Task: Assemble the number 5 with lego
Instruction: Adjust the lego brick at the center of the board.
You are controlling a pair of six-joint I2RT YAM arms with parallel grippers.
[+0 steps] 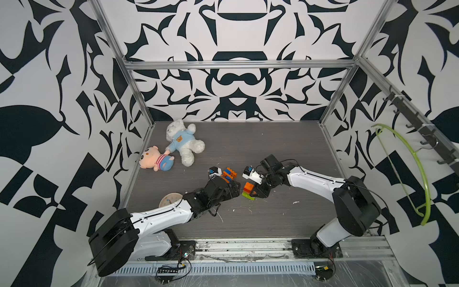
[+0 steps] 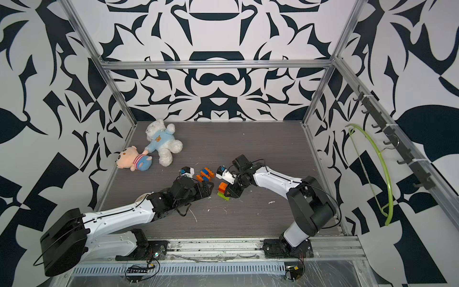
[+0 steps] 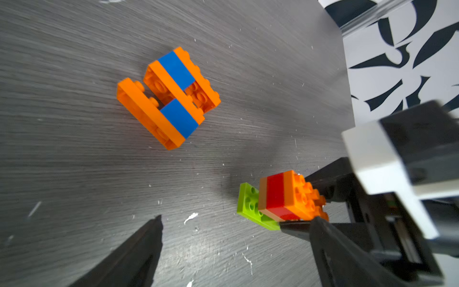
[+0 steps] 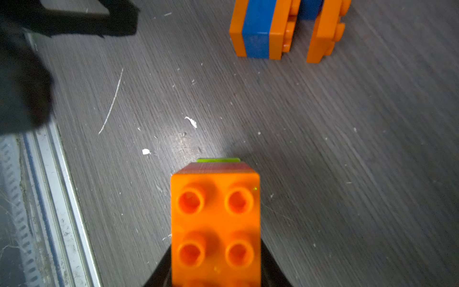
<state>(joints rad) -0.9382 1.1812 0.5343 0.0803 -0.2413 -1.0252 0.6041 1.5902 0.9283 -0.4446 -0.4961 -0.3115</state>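
The lego shows as two groups on the dark table. An orange-and-blue assembly (image 1: 229, 174) (image 2: 205, 174) (image 3: 169, 99) (image 4: 285, 29) lies free, farther back. A small stack (image 1: 248, 188) (image 2: 222, 187) (image 3: 285, 198) (image 4: 215, 218) of orange, red and brown bricks on a lime green plate (image 3: 248, 201) stands upright, and my right gripper (image 1: 254, 193) (image 4: 215, 263) is shut on its orange end. My left gripper (image 1: 238, 189) (image 2: 210, 190) (image 3: 236, 228) stands open just left of the stack with only bare table between its fingers (image 3: 149, 243).
A white plush bear (image 1: 185, 141) and a pink doll (image 1: 155, 159) lie at the back left. A round cream clock (image 1: 170, 198) sits partly under the left arm. A metal rail (image 4: 49, 198) runs along the front edge. A green hanger (image 1: 419, 174) hangs on the right wall.
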